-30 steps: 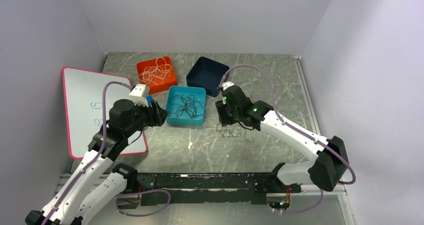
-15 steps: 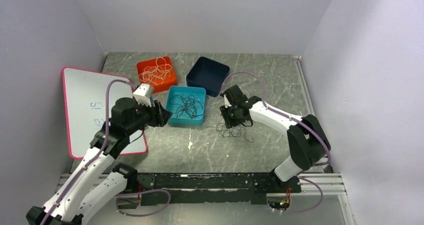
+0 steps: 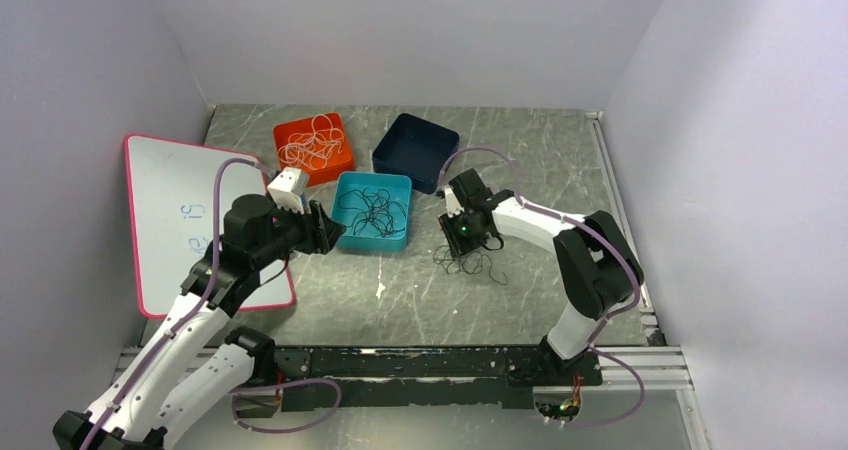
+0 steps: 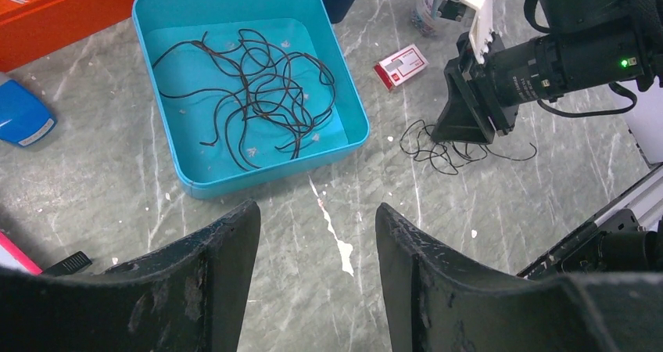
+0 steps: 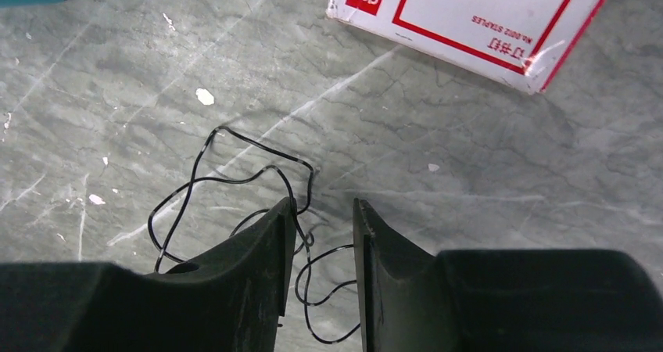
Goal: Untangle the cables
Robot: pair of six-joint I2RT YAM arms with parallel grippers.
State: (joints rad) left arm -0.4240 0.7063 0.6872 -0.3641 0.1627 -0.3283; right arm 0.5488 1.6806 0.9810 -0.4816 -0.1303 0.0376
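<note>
Cables [image 3: 465, 263] on worktop [image 3: 400, 290]: right claw [image 5: 322, 211] now down over black tangle, jaws narrowing, nothing gripped yet; left claw [image 4: 317, 219] half open, empty.

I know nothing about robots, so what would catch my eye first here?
Three bright trays at the back: an orange tray holding whitish cables, a teal tray with black cables, a navy tray beside them. Right of the teal tray, the right claw points down at a loose black tangle on the grey table.
</note>
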